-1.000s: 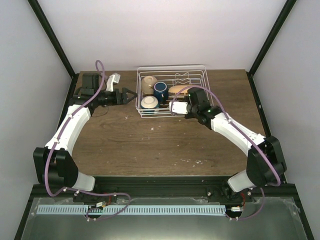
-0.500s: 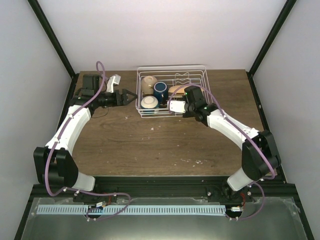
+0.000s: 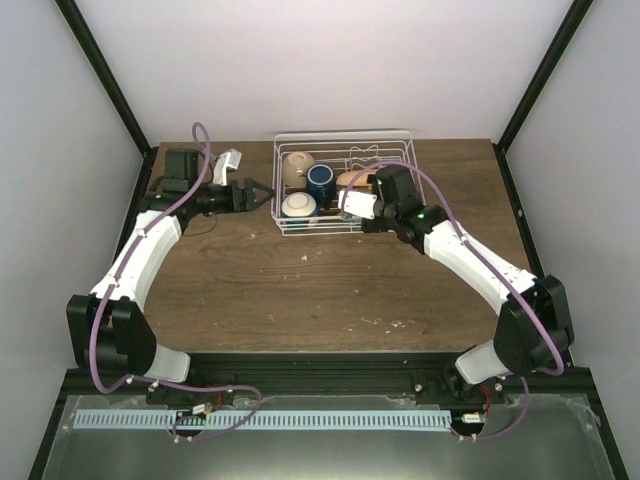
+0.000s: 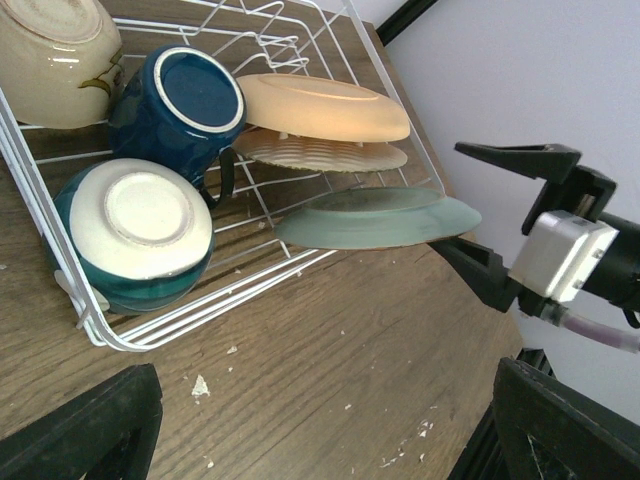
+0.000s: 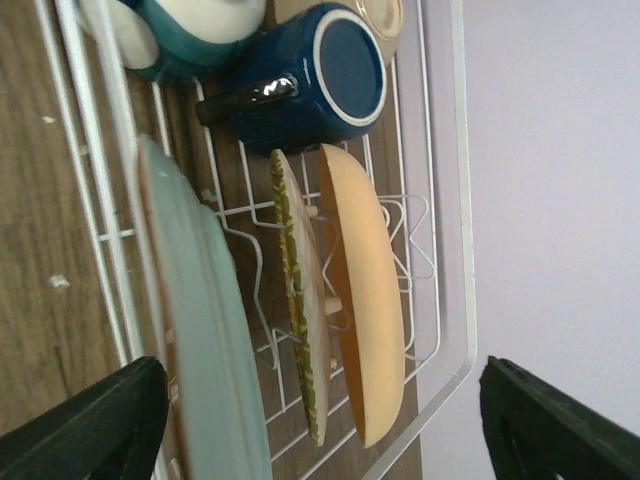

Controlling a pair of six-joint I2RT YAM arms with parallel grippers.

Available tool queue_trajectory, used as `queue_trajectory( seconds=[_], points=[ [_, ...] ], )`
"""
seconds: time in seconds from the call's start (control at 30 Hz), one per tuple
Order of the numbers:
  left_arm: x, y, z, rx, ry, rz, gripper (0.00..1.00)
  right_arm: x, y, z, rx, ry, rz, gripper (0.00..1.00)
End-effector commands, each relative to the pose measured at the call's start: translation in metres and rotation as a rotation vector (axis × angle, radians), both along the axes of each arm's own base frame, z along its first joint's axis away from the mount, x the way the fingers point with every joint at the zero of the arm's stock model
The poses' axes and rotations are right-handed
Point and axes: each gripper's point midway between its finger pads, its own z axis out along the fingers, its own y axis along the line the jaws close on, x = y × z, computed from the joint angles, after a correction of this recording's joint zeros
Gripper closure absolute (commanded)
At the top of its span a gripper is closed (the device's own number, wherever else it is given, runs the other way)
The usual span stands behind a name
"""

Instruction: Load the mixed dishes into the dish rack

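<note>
The white wire dish rack (image 3: 400,150) stands at the back middle of the table. In it lie a cream bowl (image 4: 50,45), a dark blue mug (image 4: 185,95) and a white bowl with blue outside (image 4: 135,230). An orange-yellow plate (image 5: 365,300) and a green-rimmed woven plate (image 5: 300,320) stand on edge in the prongs. A pale green plate (image 5: 205,330) leans at the rack's near side. My right gripper (image 5: 320,375) is open around the plates' edges, its fingers (image 4: 480,270) apart from the pale green plate. My left gripper (image 4: 325,430) hangs open over bare wood left of the rack.
Pale crumbs (image 4: 200,385) dot the wooden table (image 3: 300,290) in front of the rack. Black frame posts rise at both back corners.
My right gripper has opened and let go of the pale green plate, which now rests in the rack. That wrist moved slightly up. The left arm stayed still.
</note>
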Motion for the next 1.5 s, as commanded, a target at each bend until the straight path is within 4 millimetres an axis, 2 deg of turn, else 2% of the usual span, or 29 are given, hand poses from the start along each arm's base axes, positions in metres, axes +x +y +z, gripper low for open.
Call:
queue_trajectory(
  seconds=[0.0, 0.1, 0.2, 0.3, 0.4, 0.47, 0.53, 0.6, 0.67, 0.77, 0.9, 0.97, 1.03, 1.13, 1.23, 1.37, 1.47],
  points=[
    [-0.007, 0.001, 0.011, -0.012, -0.038, -0.015, 0.09, -0.032, 0.017, 0.044, 0.12, 0.038, 0.069, 0.07],
    [-0.005, 0.001, 0.015, -0.013, -0.045, -0.01, 0.08, -0.058, 0.033, 0.061, 0.235, 0.109, 0.144, 0.04],
    [-0.001, 0.004, 0.02, 0.005, -0.053, 0.016, 0.07, -0.067, 0.041, 0.079, 0.341, 0.139, 0.156, 0.03],
    [0.007, 0.01, 0.025, 0.027, -0.062, 0.054, 0.07, -0.053, 0.04, 0.103, 0.459, 0.058, 0.085, 0.02],
    [0.02, 0.023, 0.033, 0.036, -0.066, 0.107, 0.07, -0.028, 0.031, 0.12, 0.573, -0.007, -0.028, 0.0],
    [0.031, 0.038, 0.038, 0.027, -0.063, 0.153, 0.07, -0.003, 0.016, 0.127, 0.676, -0.008, -0.129, 0.0],
    [0.044, 0.058, 0.044, 0.013, -0.059, 0.214, 0.07, 0.024, -0.009, 0.131, 0.762, -0.023, -0.23, 0.0],
    [0.058, 0.085, 0.047, -0.026, -0.036, 0.278, 0.08, 0.052, -0.045, 0.136, 0.845, -0.056, -0.345, 0.0],
    [0.07, 0.111, 0.051, -0.066, -0.029, 0.33, 0.09, 0.077, -0.094, 0.136, 0.93, -0.078, -0.49, 0.0],
    [0.084, 0.146, 0.053, -0.104, -0.044, 0.426, 0.09, 0.101, -0.171, 0.125, 1.036, -0.091, -0.702, 0.0],
    [0.092, 0.177, 0.05, -0.1, -0.085, 0.511, 0.08, 0.106, -0.259, 0.09, 1.145, -0.056, -0.949, 0.0],
    [0.094, 0.184, 0.046, -0.054, -0.103, 0.537, 0.08, 0.099, -0.289, 0.072, 1.197, -0.023, -1.031, 0.0],
    [0.095, 0.191, 0.037, -0.014, -0.106, 0.569, 0.08, 0.091, -0.308, 0.052, 1.21, -0.009, -1.099, 0.0],
    [0.095, 0.202, 0.018, 0.05, -0.097, 0.621, 0.07, 0.079, -0.314, 0.017, 1.183, 0.026, -1.164, 0.0],
    [0.09, 0.207, 0.0, 0.086, -0.084, 0.658, 0.07, 0.069, -0.311, -0.004, 1.193, 0.055, -1.188, 0.0],
    [0.077, 0.208, -0.021, 0.105, -0.055, 0.695, 0.08, 0.056, -0.305, -0.028, 1.217, 0.096, -1.212, 0.0],
    [0.068, 0.207, -0.03, 0.128, -0.05, 0.715, 0.08, 0.051, -0.301, -0.038, 1.22, 0.118, -1.217, 0.0]
  ],
)
